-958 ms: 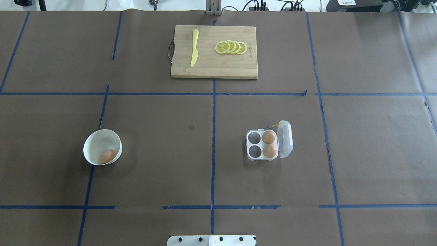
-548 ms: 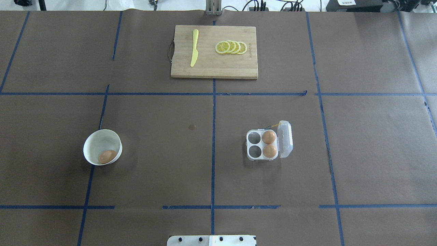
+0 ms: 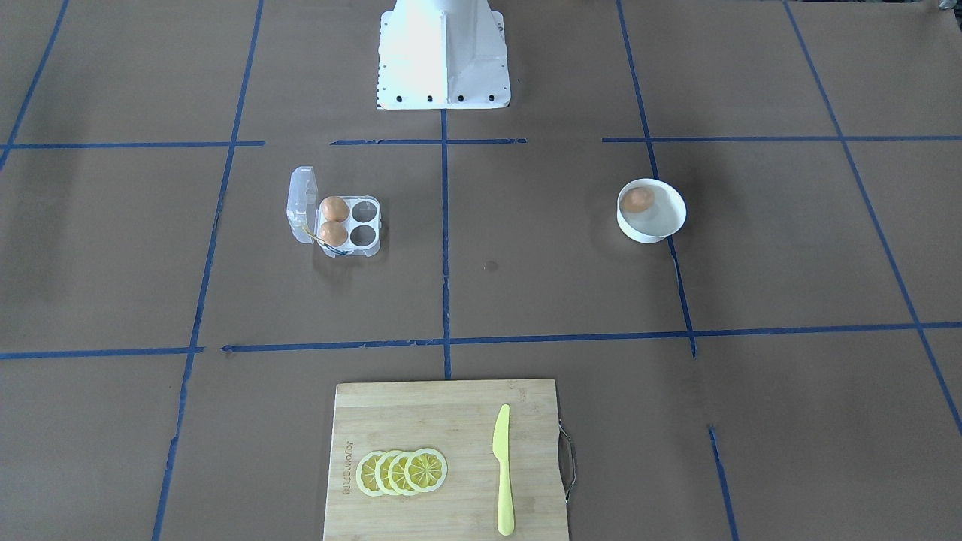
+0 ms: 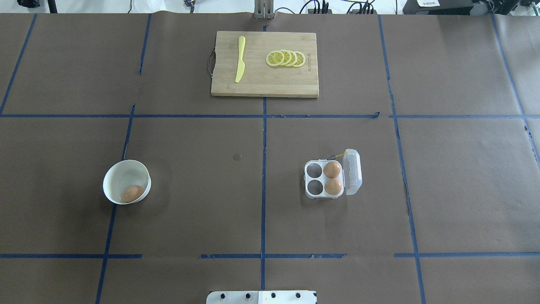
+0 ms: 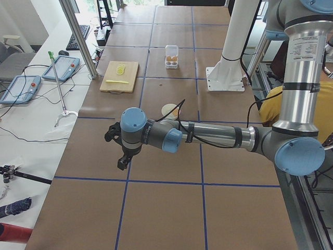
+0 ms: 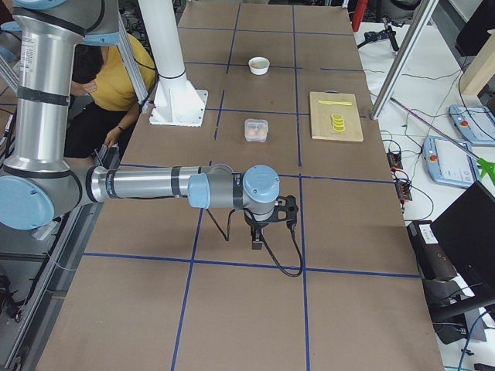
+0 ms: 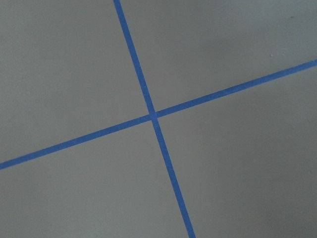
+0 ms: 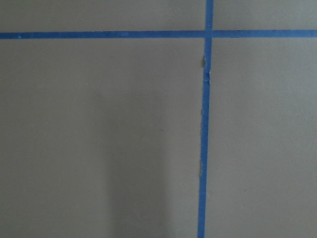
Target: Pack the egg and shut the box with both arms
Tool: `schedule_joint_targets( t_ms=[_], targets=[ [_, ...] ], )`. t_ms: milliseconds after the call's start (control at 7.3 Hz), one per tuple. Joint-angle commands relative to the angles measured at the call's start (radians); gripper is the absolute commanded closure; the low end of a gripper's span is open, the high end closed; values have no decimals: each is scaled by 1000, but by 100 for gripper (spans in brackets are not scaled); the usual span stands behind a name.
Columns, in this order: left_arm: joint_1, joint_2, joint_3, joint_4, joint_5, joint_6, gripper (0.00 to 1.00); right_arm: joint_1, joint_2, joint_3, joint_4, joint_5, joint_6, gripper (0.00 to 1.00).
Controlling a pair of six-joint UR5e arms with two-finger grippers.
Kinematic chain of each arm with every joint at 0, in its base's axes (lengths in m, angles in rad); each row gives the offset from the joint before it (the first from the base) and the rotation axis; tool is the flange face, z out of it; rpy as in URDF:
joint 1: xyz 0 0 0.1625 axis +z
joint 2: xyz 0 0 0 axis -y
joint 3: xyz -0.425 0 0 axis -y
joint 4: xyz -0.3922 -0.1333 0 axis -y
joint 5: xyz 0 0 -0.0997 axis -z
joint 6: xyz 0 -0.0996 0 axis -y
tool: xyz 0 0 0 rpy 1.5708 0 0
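Overhead exterior: the egg (image 4: 132, 193) lay in a white bowl (image 4: 110, 177) on the bench (image 4: 202, 202), well apart from the box (image 4: 314, 177), whose lid (image 4: 352, 172) stood open beside two other eggs (image 4: 332, 169). In the side views, the left gripper (image 5: 122, 162) and right gripper (image 6: 257, 241) hung above the bench; both were open and empty.

There were three smooth orange-brown eggs (image 4: 332, 169), one clear plastic four-cell egg carton (image 4: 321, 177), one round white bowl (image 4: 122, 171), one rectangular wooden cutting board (image 4: 261, 82), one yellow plastic knife (image 4: 240, 59), four round yellow lemon slices (image 4: 286, 58) and two silver-grey tubular robot arms (image 5: 208, 136), at one brown paper-covered table (image 4: 190, 202)
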Motion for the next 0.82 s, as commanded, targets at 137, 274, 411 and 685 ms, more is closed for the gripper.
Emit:
schedule_joint_targets(
  t_ms=[137, 274, 411, 685],
  targets=[
    [6, -35, 84, -386, 3, -14, 0, 0, 24, -24, 122, 3, 100, 0],
    [6, -40, 65, -419, -4, -120, 0, 0, 39, -21, 127, 2, 126, 0],
    [16, -42, 66, -469, -4, -229, 0, 0, 44, -18, 127, 5, 128, 0],
    [162, -34, 19, -607, -5, -357, 0, 0, 46, -12, 177, -1, 124, 0]
  ],
)
